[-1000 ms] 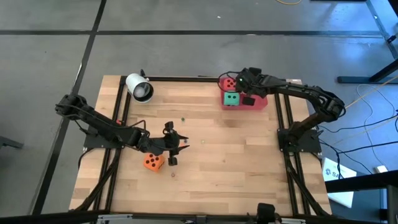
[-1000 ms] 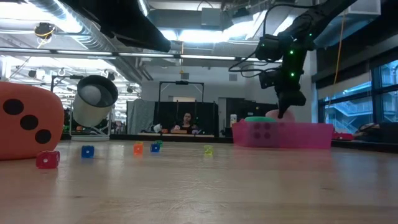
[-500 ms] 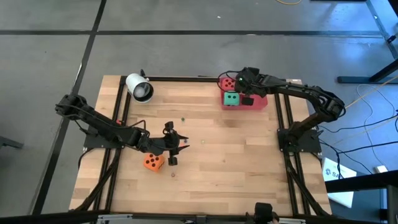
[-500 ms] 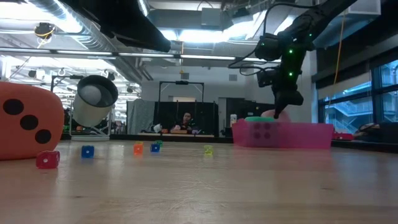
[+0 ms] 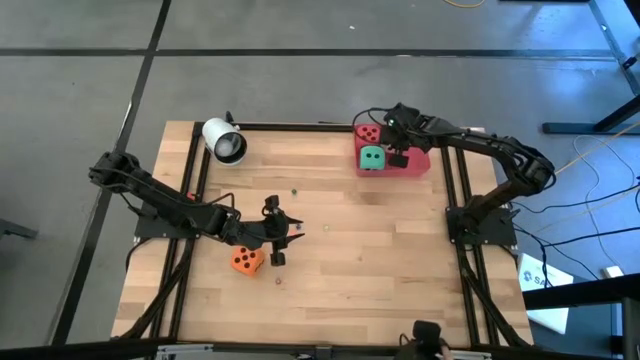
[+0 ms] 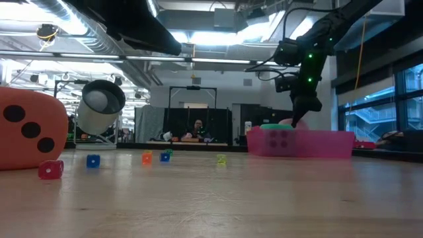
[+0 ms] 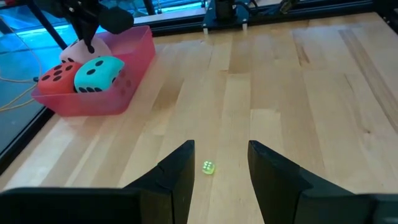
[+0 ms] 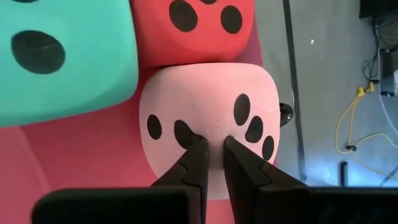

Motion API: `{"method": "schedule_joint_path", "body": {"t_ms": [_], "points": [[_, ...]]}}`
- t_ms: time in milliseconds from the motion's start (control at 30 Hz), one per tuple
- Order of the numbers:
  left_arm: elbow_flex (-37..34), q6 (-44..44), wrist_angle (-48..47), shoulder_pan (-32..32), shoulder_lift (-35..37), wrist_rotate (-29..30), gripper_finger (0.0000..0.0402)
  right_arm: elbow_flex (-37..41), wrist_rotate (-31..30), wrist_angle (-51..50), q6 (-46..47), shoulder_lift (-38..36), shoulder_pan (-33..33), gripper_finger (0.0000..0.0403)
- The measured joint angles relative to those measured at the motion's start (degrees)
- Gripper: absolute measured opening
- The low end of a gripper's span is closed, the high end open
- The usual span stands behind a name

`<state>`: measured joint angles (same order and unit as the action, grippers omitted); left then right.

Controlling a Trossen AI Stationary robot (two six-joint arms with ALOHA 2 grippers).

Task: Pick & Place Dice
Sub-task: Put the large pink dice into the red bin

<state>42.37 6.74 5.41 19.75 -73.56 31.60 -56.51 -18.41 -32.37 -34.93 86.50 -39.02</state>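
Keeping my right gripper (image 8: pixel 210 149), fingers nearly closed, on the pink die (image 8: pixel 208 118) in the tray (image 5: pixel 415 165), only the orange die (image 5: pixel 245 261) remains.

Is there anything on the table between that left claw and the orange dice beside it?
Nothing visible. In the high view the orange die lies on bare wood right next to the left gripper, whose fingers are open. A tiny green cube sits ahead of the gripper, away from the die. The right gripper is over the tray.
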Motion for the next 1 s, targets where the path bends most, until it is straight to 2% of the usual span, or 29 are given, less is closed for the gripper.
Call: {"method": "schedule_joint_path", "body": {"t_ms": [300,733,1000], "points": [[0.0,0.1,0.2,0.0,0.0,0.0,0.0143,0.0,0.0,0.7,0.1,1.1,-1.1,0.0045],[0.0,0.0,0.3,0.0,0.0,-0.1,0.0143,0.0,0.0,0.7,1.3,1.9,-1.1,0.0182],[0.0,0.0,0.2,0.0,0.0,-0.2,0.0143,0.0,-0.1,0.6,1.5,1.9,-0.9,0.0213]]}}
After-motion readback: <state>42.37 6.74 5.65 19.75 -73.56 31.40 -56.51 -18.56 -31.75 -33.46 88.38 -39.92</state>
